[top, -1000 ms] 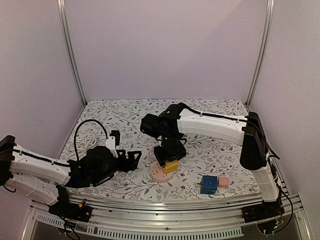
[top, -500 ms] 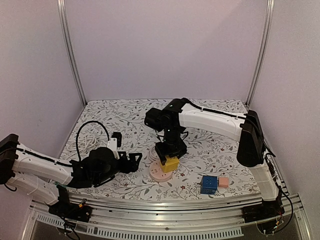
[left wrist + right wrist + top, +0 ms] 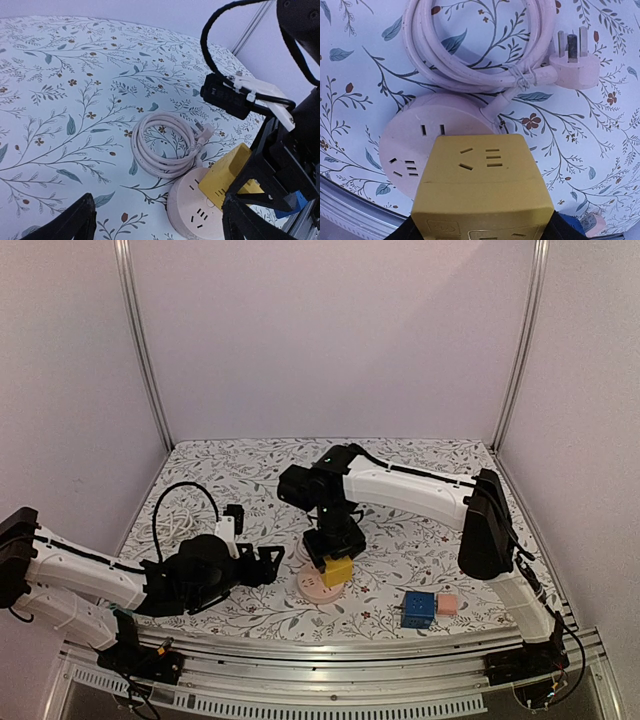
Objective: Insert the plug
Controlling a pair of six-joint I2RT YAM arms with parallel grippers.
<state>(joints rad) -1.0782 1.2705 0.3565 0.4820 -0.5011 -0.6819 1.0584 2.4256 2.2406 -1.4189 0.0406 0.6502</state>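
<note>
My right gripper (image 3: 333, 548) is shut on a yellow cube plug adapter (image 3: 338, 571) and holds it over the right part of the round pink socket (image 3: 311, 588). In the right wrist view the cube (image 3: 482, 192) covers the near side of the socket (image 3: 417, 145), and its prongs are hidden. My left gripper (image 3: 272, 561) is open and empty just left of the socket. In the left wrist view, the socket (image 3: 197, 210) and the cube (image 3: 225, 175) lie beyond its fingertips, by the right finger.
The socket's pink cord (image 3: 465, 45) lies coiled behind it, ending in a three-pin plug (image 3: 572, 67). A blue cube (image 3: 418, 608) and a small pink cube (image 3: 447, 604) sit at the front right. White cable (image 3: 176, 524) lies at the left.
The right arm's wrist and forearm have shifted a little to the left while the yellow cube stays over the socket. The left gripper has hardly moved.
</note>
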